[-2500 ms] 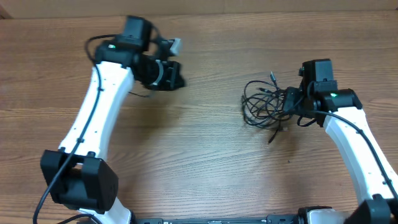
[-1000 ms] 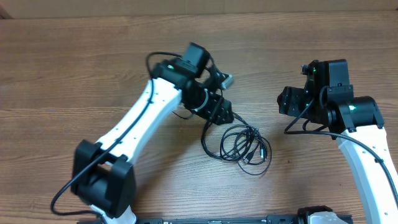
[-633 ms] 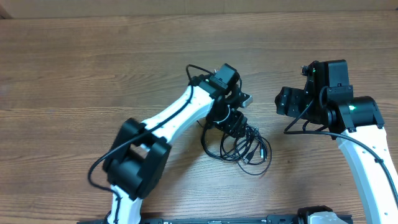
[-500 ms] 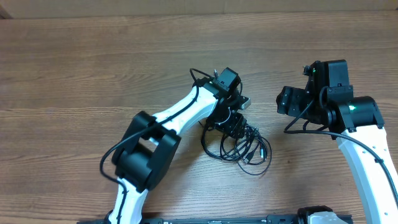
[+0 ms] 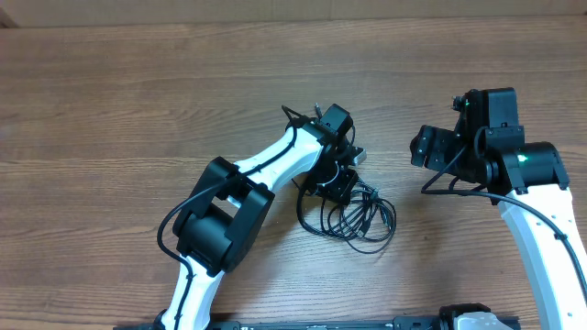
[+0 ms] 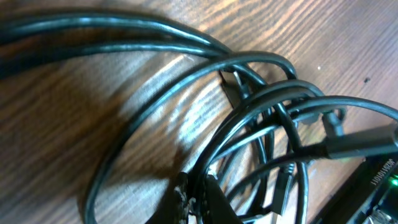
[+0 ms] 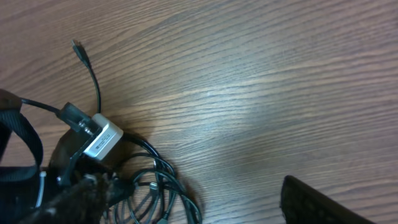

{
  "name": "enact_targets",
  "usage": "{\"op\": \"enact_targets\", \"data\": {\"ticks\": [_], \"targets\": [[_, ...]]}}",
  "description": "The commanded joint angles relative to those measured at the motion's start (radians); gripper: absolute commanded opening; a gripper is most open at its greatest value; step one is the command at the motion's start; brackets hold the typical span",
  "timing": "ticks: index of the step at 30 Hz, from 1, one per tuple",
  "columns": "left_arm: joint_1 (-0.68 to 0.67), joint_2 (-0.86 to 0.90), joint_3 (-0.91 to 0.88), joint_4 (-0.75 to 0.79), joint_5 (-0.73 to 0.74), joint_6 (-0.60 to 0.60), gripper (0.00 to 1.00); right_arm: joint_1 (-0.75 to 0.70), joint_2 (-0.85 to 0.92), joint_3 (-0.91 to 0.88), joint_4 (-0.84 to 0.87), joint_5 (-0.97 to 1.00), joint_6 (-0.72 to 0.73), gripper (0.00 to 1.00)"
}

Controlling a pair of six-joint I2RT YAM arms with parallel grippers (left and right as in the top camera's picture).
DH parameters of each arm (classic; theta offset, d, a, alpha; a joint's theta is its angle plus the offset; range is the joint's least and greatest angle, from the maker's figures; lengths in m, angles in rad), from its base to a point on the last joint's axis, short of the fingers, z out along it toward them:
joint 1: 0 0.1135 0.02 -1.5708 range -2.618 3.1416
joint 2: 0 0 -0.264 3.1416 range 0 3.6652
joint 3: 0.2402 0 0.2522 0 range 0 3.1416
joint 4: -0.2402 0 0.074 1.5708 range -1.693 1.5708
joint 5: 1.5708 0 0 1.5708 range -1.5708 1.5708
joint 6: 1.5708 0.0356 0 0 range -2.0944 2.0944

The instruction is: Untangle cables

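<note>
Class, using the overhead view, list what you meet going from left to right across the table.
Left arm's elbow → cables → right hand → right arm's wrist. The left hand overlaps the cables' left edge, so it is left out.

The brown wood-grain desk [image 5: 138,110] looks smooth with a faint sheen. The thin black cables [image 6: 124,28] wear a glossy, rubbery plastic jacket. The white arm shells [image 5: 535,234] look like smooth hard plastic.

Left claw [image 5: 336,183] covers part of the cables [image 5: 367,213] (overhead view).
</note>
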Motion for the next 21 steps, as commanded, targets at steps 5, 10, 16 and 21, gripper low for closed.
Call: {"op": "enact_targets", "data": {"ticks": [5,10,16,21], "targets": [[0.08,-0.107,0.299,-0.171,0.049,0.051,0.04,-0.003,-0.008,0.024,0.005,-0.001,0.001,1.0],[0.107,-0.223,0.44,-0.185,0.134,0.05,0.04,-0.003,-0.006,0.024,0.011,-0.112,-0.012,1.0],[0.101,-0.351,0.468,-0.183,0.171,0.051,0.04,-0.003,0.016,0.024,0.045,-0.225,-0.084,1.0],[0.114,-0.438,0.468,-0.127,0.172,0.05,0.04,-0.003,0.05,0.024,0.047,-0.298,-0.085,1.0]]}}
